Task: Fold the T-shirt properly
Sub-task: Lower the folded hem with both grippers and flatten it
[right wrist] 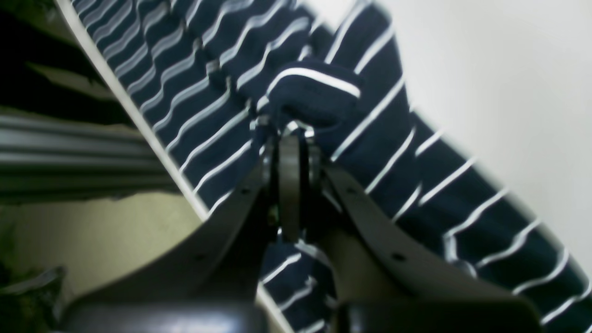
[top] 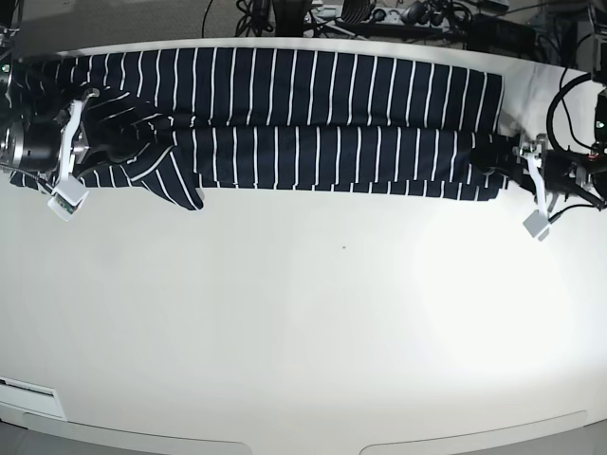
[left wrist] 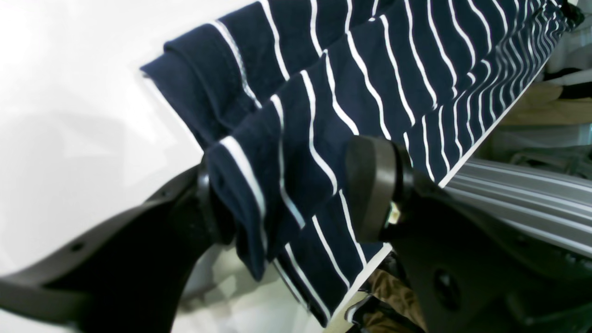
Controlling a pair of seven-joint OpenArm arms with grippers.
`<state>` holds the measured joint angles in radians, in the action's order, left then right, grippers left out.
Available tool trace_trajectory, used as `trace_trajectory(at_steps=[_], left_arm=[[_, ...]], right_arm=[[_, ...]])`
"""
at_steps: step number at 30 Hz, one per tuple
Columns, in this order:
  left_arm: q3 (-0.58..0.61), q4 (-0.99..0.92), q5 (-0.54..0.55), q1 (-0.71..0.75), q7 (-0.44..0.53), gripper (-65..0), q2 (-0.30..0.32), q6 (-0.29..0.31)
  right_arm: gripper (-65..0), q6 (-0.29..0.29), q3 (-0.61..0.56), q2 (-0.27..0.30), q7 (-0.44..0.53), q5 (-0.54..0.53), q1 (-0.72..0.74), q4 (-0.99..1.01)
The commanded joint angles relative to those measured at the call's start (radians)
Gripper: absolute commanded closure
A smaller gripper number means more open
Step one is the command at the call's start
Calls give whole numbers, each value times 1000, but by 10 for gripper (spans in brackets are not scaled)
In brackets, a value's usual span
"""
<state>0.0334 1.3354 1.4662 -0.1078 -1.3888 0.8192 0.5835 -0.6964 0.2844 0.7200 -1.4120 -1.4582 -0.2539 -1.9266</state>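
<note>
The T-shirt (top: 313,104) is dark navy with thin white stripes. It lies stretched in a long folded band along the far edge of the white table (top: 313,313). My right gripper (right wrist: 291,134) is shut on a bunched fold of the shirt (right wrist: 208,69) at the band's left end in the base view (top: 104,133). My left gripper (left wrist: 291,185) is open at the band's right end (top: 503,156). Its fingers straddle the shirt's edge (left wrist: 370,60), and a fold of cloth rests against one finger (left wrist: 208,203).
The shirt stops just short of the table's far edge. Cables and a power strip (top: 398,14) lie behind that edge. A grey metal rail (left wrist: 532,199) runs below it. A white label (top: 28,389) sits at the front left edge.
</note>
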Motion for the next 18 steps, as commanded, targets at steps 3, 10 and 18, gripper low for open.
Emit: trace_trajectory(at_steps=[3,10,18], left_arm=[[-11,11,17,-15,-2,-377,26,0],[-11,11,17,-15,2,-377,26,0],[-11,11,17,-15,5,-377,26,0]], right_arm=[[0,-2,11,55,16,-25,-54,-41],[0,-2,12,142,16,-25,-149,-76],[0,-2,12,284,16,-25,-187,-88]])
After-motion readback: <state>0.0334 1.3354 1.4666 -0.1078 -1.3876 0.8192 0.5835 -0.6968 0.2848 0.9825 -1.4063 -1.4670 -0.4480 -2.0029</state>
